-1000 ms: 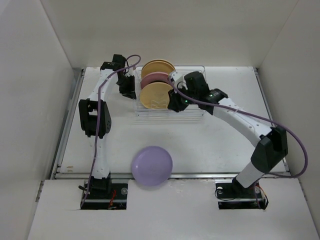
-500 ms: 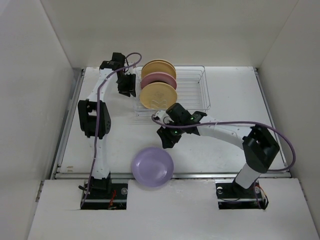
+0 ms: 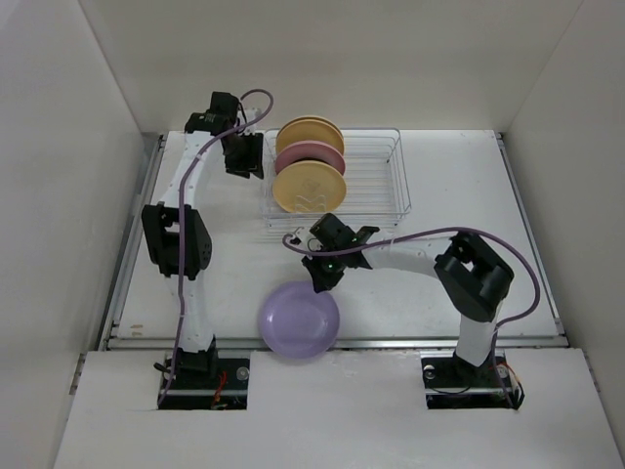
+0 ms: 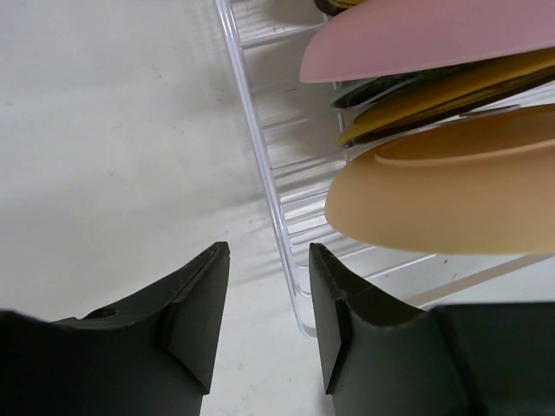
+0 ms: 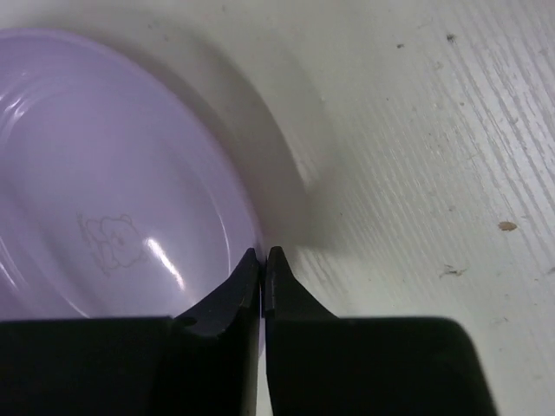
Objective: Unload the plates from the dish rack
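Swinging from the silver wire dish rack (image 3: pixel 383 176), the clenched right claw (image 3: pixel 319 283) now seemingly touches the rim of the round lavender plate (image 3: pixel 298 327); upright plates (image 3: pixel 311 188) still await the parted left claw (image 4: pixel 267 260).

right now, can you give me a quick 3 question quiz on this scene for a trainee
1. True or false: the lavender plate stands in the dish rack.
2. Which hand is shut? A: left. B: right.
3. Fill in: of the plates in the rack, the one nearest the arms' bases is ___ in colour.

Key
1. False: it lies flat on the table, near the front edge.
2. B: the right hand is shut beside that plate's rim; the left hand is open by the rack's left side.
3. Yellow-tan: the yellow-tan plate.
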Action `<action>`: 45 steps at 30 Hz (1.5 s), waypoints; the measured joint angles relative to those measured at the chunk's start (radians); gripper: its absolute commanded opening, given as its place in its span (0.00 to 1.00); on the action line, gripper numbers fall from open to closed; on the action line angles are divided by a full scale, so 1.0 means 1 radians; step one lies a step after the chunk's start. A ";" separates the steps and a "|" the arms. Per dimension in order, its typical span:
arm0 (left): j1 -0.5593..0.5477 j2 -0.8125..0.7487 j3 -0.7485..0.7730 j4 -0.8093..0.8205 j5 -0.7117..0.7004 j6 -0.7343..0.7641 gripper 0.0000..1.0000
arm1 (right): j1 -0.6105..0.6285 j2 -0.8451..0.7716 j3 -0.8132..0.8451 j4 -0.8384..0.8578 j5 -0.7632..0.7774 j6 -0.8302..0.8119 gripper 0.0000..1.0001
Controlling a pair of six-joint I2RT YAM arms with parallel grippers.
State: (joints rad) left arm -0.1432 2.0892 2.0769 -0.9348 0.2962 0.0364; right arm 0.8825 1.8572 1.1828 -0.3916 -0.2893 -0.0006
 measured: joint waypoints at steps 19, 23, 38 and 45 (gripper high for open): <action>-0.108 -0.061 0.000 0.034 0.068 0.185 0.46 | 0.000 -0.019 0.004 0.111 0.304 0.184 0.75; -0.141 -0.057 0.000 0.056 0.061 0.223 0.47 | -0.003 -0.071 -0.021 0.105 0.335 0.180 0.77; -0.151 0.005 0.035 0.068 0.001 0.289 0.00 | -0.020 -0.347 0.011 0.032 0.402 0.146 0.78; -0.152 -0.003 0.037 0.056 -0.008 0.288 0.00 | -0.045 -0.374 0.023 0.008 0.435 0.143 0.78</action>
State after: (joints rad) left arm -0.2955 2.0861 2.1139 -0.8787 0.2882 0.3248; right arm 0.8371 1.4834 1.2060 -0.3840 0.1455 0.1421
